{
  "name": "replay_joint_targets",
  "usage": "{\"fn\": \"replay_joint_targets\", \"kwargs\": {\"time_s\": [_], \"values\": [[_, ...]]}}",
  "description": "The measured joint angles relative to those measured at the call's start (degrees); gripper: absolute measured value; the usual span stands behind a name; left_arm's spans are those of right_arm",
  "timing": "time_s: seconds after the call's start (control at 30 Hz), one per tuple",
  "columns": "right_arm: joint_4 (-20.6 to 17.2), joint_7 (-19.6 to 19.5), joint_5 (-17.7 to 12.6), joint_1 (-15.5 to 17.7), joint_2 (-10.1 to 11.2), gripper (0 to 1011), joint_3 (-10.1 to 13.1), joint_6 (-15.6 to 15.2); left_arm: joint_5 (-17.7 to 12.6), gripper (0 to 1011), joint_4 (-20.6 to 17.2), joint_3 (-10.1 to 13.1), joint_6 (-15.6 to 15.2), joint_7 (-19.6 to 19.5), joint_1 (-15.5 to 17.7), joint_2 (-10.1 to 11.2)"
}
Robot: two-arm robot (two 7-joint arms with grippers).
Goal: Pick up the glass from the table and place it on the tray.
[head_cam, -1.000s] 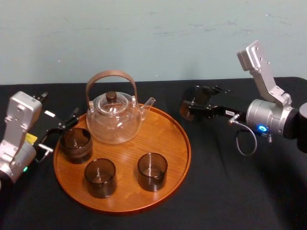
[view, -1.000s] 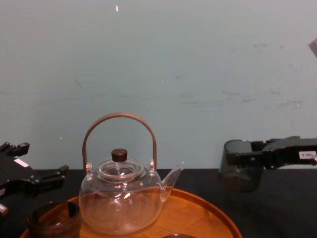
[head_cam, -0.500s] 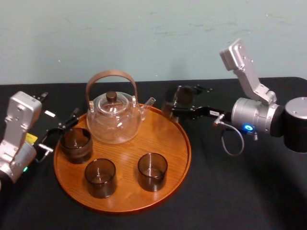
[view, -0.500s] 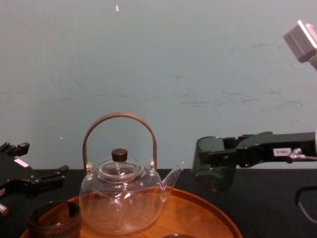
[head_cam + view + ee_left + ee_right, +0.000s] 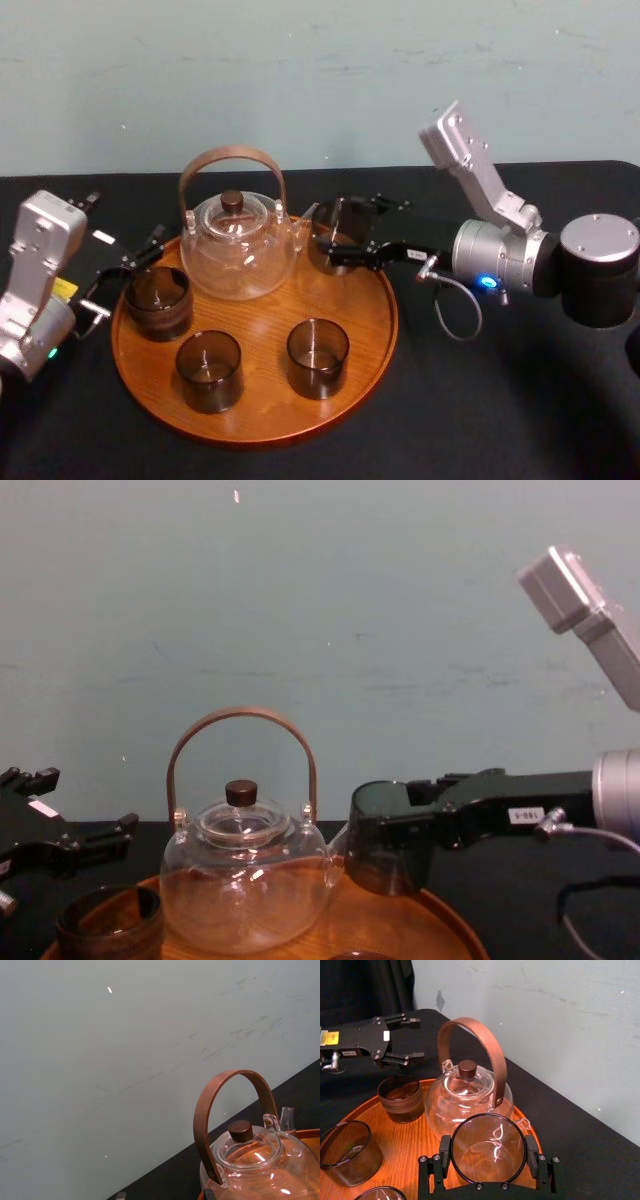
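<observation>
Far left, the left gripper (image 5: 122, 275) hangs just off the left rim of the tray (image 5: 392, 318), fingers spread wide and nothing between them. On the round wooden tray, three smoky glasses (image 5: 209, 370) stand upright: one at the left edge close to that open gripper, two nearer the front. Behind them sits the clear teapot (image 5: 238, 250), brown hoop handle up, spout pointing right. Just beside that spout is the glass (image 5: 328, 238), upright and clamped on both sides by the fingers of the right gripper (image 5: 345, 233). It hangs over the tray's back right part, inside the rim. Its base is clear of the wood. The right arm stretches in from the right, over the black table (image 5: 500, 410).
</observation>
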State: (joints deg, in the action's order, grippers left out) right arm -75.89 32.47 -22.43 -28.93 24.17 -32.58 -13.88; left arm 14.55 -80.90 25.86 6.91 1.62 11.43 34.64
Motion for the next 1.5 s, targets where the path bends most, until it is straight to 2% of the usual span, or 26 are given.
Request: {"fn": "replay_joint_targets", "kwargs": {"time_s": [0.7, 1.13, 1.5], "values": [[6.0, 0.6, 3.0, -0.9, -2.3, 900, -2.3, 3.4, 0.0, 1001, 0.0, 0.0, 0.0, 0.0, 0.0, 0.0], [8.5, 0.6, 5.1, -0.9, -3.1, 900, -2.5, 4.6, 0.0, 1001, 0.0, 0.0, 0.0, 0.0, 0.0, 0.0], [9.1, 0.6, 6.3, -0.5, -3.3, 901, -2.2, 4.6, 0.0, 1001, 0.0, 0.0, 0.0, 0.0, 0.0, 0.0]]}}
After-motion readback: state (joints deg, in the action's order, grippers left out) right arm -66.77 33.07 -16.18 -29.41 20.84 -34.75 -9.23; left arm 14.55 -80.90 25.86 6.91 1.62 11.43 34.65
